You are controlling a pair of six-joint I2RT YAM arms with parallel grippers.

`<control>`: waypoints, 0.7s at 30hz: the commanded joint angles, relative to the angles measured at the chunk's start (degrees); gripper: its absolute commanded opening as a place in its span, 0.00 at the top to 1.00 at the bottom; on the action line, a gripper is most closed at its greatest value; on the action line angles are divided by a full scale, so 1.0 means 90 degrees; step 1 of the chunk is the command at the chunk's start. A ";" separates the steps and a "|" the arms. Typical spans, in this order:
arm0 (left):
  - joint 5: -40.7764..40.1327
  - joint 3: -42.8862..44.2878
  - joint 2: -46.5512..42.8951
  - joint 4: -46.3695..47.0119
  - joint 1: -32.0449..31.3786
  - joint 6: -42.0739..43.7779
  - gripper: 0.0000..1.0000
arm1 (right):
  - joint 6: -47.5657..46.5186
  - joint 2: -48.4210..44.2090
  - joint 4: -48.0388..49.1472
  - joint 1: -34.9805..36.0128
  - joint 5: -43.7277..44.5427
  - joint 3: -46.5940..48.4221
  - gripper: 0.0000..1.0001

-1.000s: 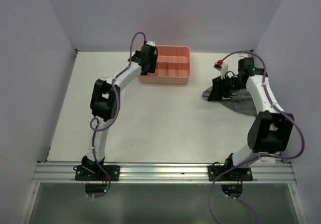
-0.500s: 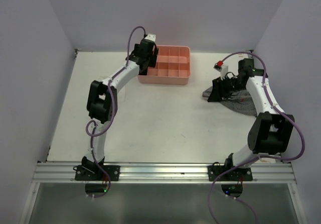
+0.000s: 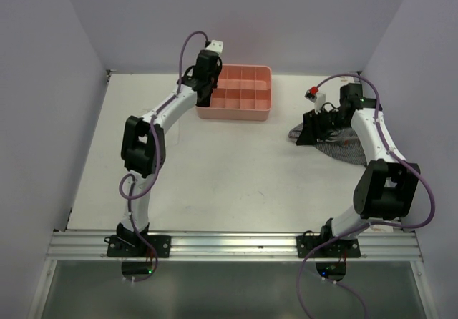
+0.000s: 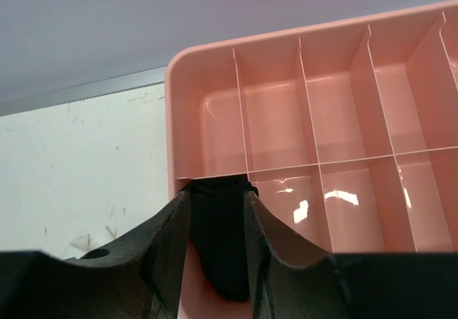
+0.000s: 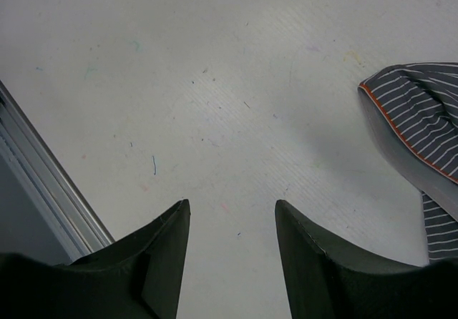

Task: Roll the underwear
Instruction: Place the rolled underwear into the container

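Note:
The underwear (image 4: 218, 240) is a narrow black fabric bundle held between my left gripper's fingers (image 4: 216, 196). It hangs into the near-left corner compartment of the pink tray (image 4: 172, 119). In the top view the left gripper (image 3: 206, 94) is at the left end of the tray (image 3: 250, 111) and the underwear shows just below it. My right gripper (image 5: 232, 204) is open and empty, well above bare table. In the top view the right gripper (image 3: 308, 129) is at the right side of the table.
A grey striped cloth with an orange edge (image 5: 418, 119) lies just right of the right gripper, and it shows in the top view (image 3: 340, 146). The tray has several divided compartments. The back wall stands close behind the tray.
My left gripper has moved further back and up at the tray's left end, its wrist tilting more steeply. The right arm has not moved.

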 commanded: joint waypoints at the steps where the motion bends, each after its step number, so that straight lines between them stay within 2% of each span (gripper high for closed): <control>1: 0.0041 0.0082 0.0146 0.0383 0.0065 0.0072 0.62 | -0.0015 -0.0270 -0.0035 -0.0029 -0.0102 0.0009 0.46; 11: 0.0021 0.0473 0.0888 -0.0017 0.0299 -0.0113 0.63 | -0.0015 -0.0319 -0.0064 -0.0019 -0.0053 -0.0059 0.46; 21: 0.0323 -0.0171 0.0908 -0.0262 0.0299 -0.0338 0.67 | -0.0025 -0.0260 -0.0064 -0.0029 -0.0034 -0.0020 0.46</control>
